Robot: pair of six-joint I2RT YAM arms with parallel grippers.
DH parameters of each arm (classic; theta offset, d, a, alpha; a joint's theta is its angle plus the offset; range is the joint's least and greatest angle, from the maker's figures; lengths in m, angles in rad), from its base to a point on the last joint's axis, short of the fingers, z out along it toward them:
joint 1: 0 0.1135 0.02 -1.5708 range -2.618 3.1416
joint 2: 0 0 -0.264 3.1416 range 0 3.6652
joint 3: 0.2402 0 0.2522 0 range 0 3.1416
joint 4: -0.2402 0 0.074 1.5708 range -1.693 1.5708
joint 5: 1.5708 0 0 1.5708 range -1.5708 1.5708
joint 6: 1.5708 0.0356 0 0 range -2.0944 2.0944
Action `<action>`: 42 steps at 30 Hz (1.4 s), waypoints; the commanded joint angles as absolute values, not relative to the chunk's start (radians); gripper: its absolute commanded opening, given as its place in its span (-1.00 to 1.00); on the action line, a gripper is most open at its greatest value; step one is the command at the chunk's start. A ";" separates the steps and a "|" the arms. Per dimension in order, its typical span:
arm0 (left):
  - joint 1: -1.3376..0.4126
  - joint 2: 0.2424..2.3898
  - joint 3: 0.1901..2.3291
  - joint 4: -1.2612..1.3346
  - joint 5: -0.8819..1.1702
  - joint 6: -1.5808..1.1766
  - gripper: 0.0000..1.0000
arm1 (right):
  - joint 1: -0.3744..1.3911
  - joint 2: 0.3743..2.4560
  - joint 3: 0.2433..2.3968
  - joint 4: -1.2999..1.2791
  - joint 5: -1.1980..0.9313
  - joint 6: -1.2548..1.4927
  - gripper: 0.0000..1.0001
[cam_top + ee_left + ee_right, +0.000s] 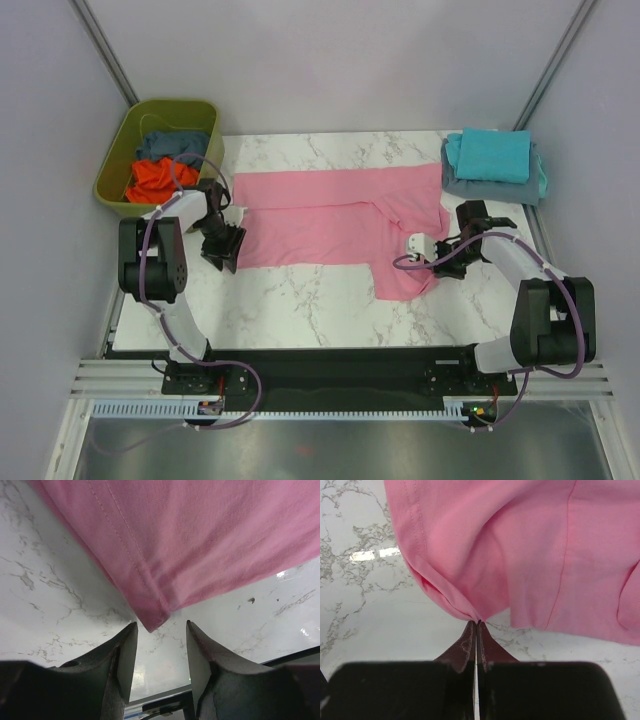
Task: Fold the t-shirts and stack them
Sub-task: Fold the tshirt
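The light pink t-shirt [330, 220] lies spread across the marble table, partly folded, one part hanging toward the front right. My left gripper [226, 250] is open at the shirt's left front corner; in the left wrist view that corner [152, 622] sits just beyond the gap of the gripper [161, 626]. My right gripper [432, 258] is shut on the pink shirt's edge, and the right wrist view shows the cloth [470, 611] pinched at the tips of the gripper [478, 624]. A turquoise shirt [490, 154] lies folded on a slate blue one [482, 188] at the back right. An orange shirt [158, 180] lies in the tub.
An olive-green tub [120, 160] stands at the back left with orange and dark blue-grey cloth inside. The marble table's bare part [300, 310] lies in front of the pink shirt. Grey walls enclose the table.
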State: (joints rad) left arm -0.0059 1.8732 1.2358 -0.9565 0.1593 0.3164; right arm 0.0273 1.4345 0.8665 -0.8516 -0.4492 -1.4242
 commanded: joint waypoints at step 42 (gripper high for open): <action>-0.002 1.910 1.312 -0.971 0.161 0.322 0.02 | 0.046 1.390 0.853 -0.807 -0.460 -1.361 -1.00</action>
State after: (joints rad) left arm -0.0059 1.9060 1.2785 -0.9607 0.1593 0.3164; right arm 0.0387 1.4052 0.8421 -0.8150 -0.4454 -1.3640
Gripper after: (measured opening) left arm 0.512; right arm 0.010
